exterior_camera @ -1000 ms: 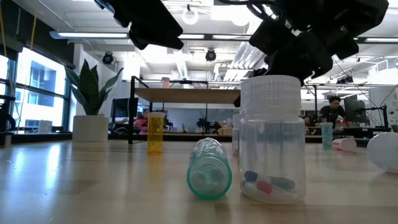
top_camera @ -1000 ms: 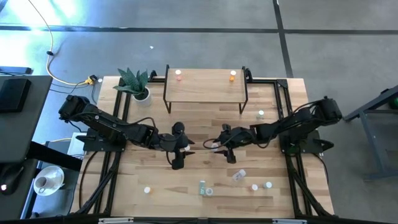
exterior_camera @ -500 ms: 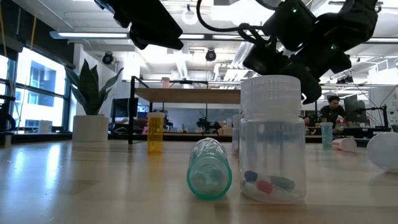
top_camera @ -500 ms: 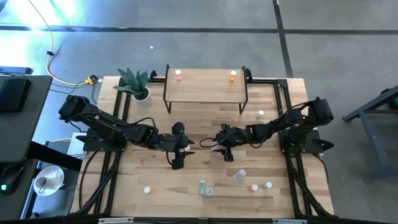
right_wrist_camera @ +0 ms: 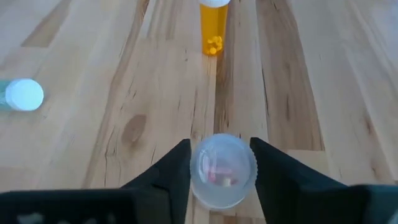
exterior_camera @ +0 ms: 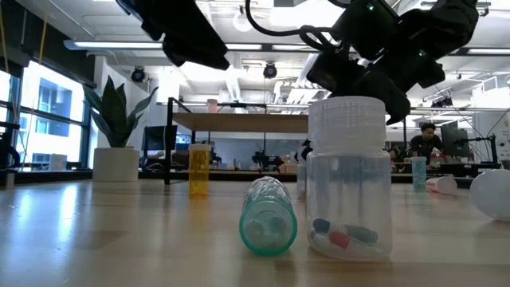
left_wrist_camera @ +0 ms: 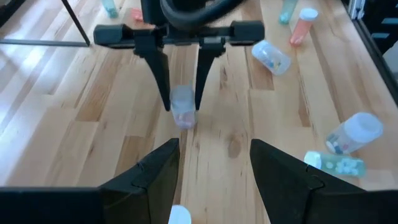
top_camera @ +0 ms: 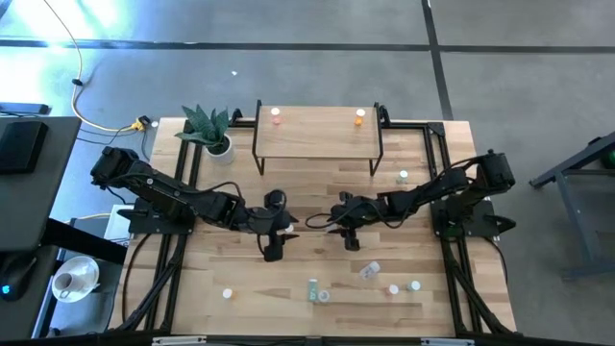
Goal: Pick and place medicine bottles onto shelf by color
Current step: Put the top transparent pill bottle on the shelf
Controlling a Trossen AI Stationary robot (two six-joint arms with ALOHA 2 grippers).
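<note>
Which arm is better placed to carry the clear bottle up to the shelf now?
The right. The right gripper already has its fingers on both sides of the clear bottle. The left gripper is open and empty, with only a white cap below it.

A clear bottle [right_wrist_camera: 222, 172] with small pills inside is clasped between the two dark fingers [right_wrist_camera: 168, 173] of the right hand [right_wrist_camera: 221, 163]. Beyond it, an orange bottle [right_wrist_camera: 214, 26] is seen on the wooden counter [right_wrist_camera: 112, 93], and a white-capped bottle [right_wrist_camera: 21, 95] off to one side.
</note>
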